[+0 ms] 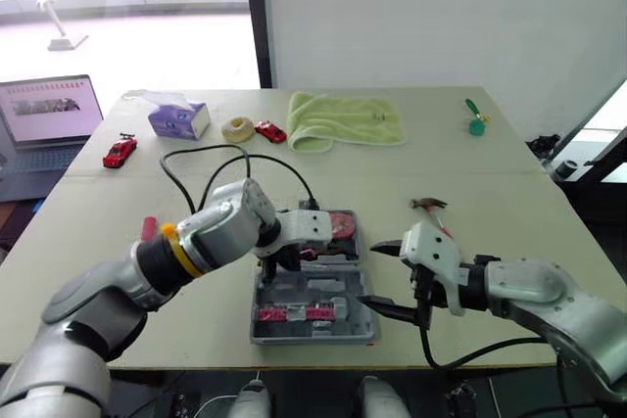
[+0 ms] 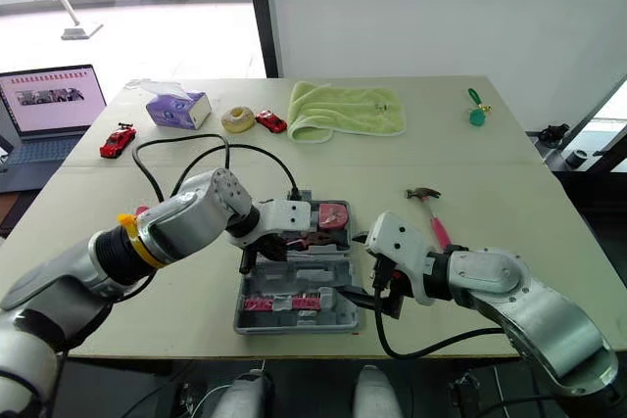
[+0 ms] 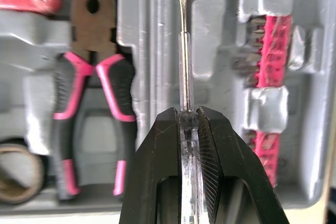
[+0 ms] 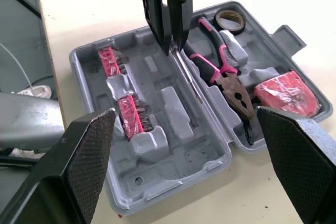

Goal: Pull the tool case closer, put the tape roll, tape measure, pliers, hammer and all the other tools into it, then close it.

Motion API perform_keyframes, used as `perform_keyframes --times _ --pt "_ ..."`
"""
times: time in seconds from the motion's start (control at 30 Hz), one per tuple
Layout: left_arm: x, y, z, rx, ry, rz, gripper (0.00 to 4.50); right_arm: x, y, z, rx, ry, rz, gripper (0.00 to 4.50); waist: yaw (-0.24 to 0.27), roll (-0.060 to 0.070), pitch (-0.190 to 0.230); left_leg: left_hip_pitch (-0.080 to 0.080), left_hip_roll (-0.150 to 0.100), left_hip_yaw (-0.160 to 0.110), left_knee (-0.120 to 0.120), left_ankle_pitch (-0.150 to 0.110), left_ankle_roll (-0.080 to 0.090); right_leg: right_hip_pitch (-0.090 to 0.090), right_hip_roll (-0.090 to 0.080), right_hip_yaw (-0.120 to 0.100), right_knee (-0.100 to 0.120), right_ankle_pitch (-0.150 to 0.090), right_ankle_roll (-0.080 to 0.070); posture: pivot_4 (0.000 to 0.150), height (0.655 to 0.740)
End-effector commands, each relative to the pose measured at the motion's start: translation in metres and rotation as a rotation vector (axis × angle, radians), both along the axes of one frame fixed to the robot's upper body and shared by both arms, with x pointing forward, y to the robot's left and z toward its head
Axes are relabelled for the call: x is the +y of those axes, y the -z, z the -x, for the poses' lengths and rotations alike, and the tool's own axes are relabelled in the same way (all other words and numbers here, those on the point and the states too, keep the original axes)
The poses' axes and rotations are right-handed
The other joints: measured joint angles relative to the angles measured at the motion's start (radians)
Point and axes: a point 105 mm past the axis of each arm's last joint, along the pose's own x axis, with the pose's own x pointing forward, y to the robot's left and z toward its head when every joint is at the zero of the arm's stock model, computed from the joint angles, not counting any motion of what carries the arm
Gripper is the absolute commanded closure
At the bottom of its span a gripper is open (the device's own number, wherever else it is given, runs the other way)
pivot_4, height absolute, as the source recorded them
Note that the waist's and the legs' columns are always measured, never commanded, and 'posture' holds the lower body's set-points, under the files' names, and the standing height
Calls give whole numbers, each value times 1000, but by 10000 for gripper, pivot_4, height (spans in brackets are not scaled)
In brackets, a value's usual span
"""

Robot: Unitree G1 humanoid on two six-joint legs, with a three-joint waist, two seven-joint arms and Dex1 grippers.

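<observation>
Currently, the tool case [image 4: 194, 145] is lying open on the table [image 1: 490, 173], close to the robot's near edge and within reach of both arms. Its moulded tray is already holding the pliers [image 3: 90, 35], the tape roll [image 4: 219, 22] and the red tape measure [image 4: 287, 94] on 1 side. 2 pink bit strips [image 4: 128, 111] are sitting in the other half.

The left hand [image 3: 184, 116] is hovering just above the tray's middle, its 2 fingers clamping the clear handle of a screwdriver [image 3: 182, 61]. The blade is pointing along a long groove beside the pliers. That alignment is probably deliberate, so the shaft can drop straight into its shaped slot. Whether the tip is touching the plastic is hard to tell.

The right hand [image 1: 370, 273] is waiting at the case's right edge with its fingers spread wide and gripping nothing. It is perhaps staying there to steady the case or to fetch the next tool.

The hammer [image 1: 428, 205] is lying on the table just beyond that hand, apart from the case and not yet packed. The lid is not yet closed.
</observation>
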Motion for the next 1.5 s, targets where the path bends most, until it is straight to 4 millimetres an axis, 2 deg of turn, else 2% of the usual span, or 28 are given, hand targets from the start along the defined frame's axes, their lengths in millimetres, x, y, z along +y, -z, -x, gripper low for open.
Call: perform_keyframes --times 0.03,0.2,0.43,0.73,0.87,1.23,1.5 --pt "0 -8 -4 -18 -20 42 44815 8 -8 4 -41 -23 -19 0 1 0 0 0 0 0 0 0 0 0 0 0 0 0 0 1500 7400" --pt "1 -8 2 12 -30 64 44815 9 -7 6 -37 -17 -24 0 4 0 0 0 0 0 0 0 0 0 0 0 0 0 0 1500 7400" --pt "6 4 7 24 -14 6 44815 9 -8 5 -39 -13 -23 0 2 0 0 0 0 0 0 0 0 0 0 0 1 0 0 1500 7400" --pt "3 1 17 100 -64 -31 44815 11 -7 5 -36 -16 -32 0 3 0 0 0 0 0 0 0 0 0 0 0 1 0 0 1500 7400" --pt "4 0 12 80 -85 -50 44815 13 -6 5 -36 -17 -37 0 2 0 0 0 0 0 0 0 0 0 0 0 1 0 0 1500 7400" --pt "-9 9 10 64 -45 -93 44815 15 -5 6 -37 -7 -53 0 3 0 0 0 0 0 0 0 0 0 0 0 1 0 0 1500 7400" --pt "-13 13 -4 19 -51 -118 44815 19 -4 6 -39 3 -69 0 3 0 0 0 0 0 0 0 0 0 0 0 1 0 0 1500 7400"
